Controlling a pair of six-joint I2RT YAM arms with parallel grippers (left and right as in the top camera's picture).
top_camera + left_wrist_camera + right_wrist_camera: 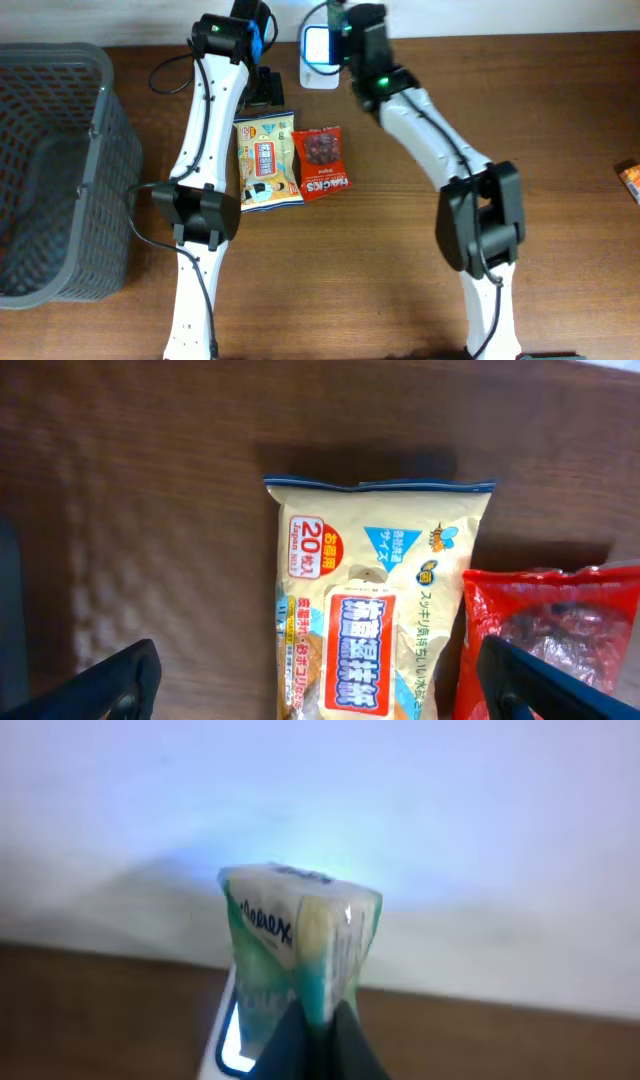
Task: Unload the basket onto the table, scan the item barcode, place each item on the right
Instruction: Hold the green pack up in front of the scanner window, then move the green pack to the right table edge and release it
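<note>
Count on the wooden table (560, 120): 2 flat packets, 1 scanner, 1 basket, 1 small orange item (630, 180) cut off by the right edge.

- Right pincer (318, 1025): fingers together, clamped on the lower edge of 1 tissue pack (300, 940). The pack is soft, glossy green-and-white film, a blocky shape held upright just above the scanner (318, 48).
- Scanner: white, with rounded corners and a lit pale-blue window. It stands at the far table edge.
- Left pincer (266, 100): fingers wide apart, holding nothing, over the top of the cream packet (375, 610).
- Cream packet: rectangular film pouch with a blue top strip and a red label. It lies flat.
- Red packet (322, 162): crinkled foil, lying flat with its edge touching the cream packet's right side.
- Basket (115, 200): grey plastic mesh, rectangular, at the left.
</note>
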